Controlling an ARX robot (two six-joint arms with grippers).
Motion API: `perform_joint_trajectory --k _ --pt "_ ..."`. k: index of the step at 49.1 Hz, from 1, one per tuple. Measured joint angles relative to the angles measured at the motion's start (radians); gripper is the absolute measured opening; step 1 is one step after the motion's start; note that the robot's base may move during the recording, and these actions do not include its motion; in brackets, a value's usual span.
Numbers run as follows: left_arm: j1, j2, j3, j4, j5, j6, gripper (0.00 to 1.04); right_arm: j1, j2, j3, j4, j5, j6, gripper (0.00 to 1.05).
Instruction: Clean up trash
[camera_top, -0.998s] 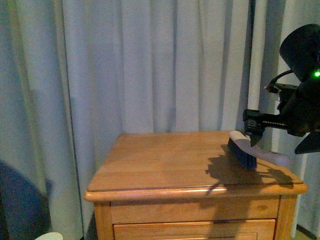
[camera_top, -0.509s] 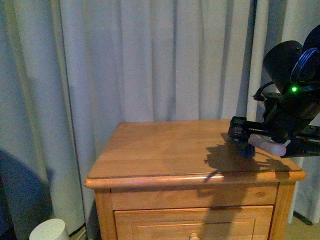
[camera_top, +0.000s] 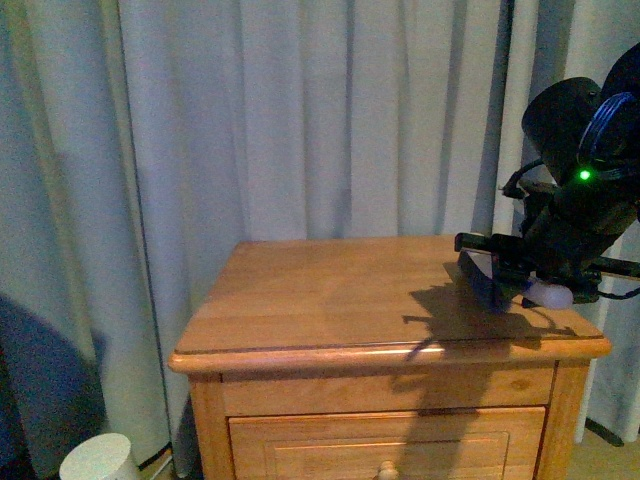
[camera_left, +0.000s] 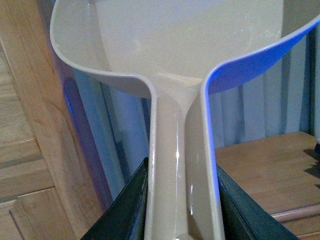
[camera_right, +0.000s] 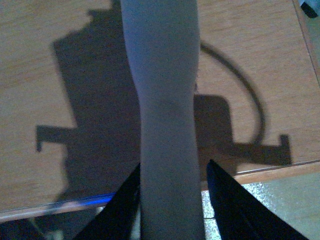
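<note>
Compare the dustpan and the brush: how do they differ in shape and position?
The dustpan widens from its handle into a broad, pale scoop; the brush is a narrow handle ending in dark bristles. The brush is over the nightstand top; the dustpan is outside the front view. Shared: each handle is gripped, the dustpan's by the left end effector, the brush's by the right end effector.

- Nightstand (camera_top: 320, 300): varnished wood, smooth, with a soft sheen along the front edge.
- Curtain (camera_top: 300, 120): matt cloth, hanging in folds.
- Dustpan (camera_left: 190, 45): smooth, glossy plastic.
- Brush handle (camera_right: 165, 125): smooth, matt plastic.
- Left gripper (camera_left: 181, 167) fingers (camera_left: 125, 210): dark, matt.
- Floor (camera_left: 20, 165): pale, speckled.
</note>
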Motion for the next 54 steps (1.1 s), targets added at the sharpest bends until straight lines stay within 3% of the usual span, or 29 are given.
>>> perform_joint_trajectory --k 14,22,36,54 --pt "0.000 0.000 0.000 0.000 0.000 0.000 0.29 0.010 -0.034 -0.036 0.031 -0.013 -0.003 0.20" --pt "0.000 0.000 0.000 0.000 0.000 0.000 0.29 0.016 -0.153 -0.157 0.165 0.028 -0.053 0.20" --pt "0.000 0.000 0.000 0.000 0.000 0.000 0.29 0.028 -0.589 -0.512 0.491 0.061 -0.183 0.20" --pt "0.000 0.000 0.000 0.000 0.000 0.000 0.29 0.024 -1.147 -0.863 0.571 0.108 -0.259 0.20"
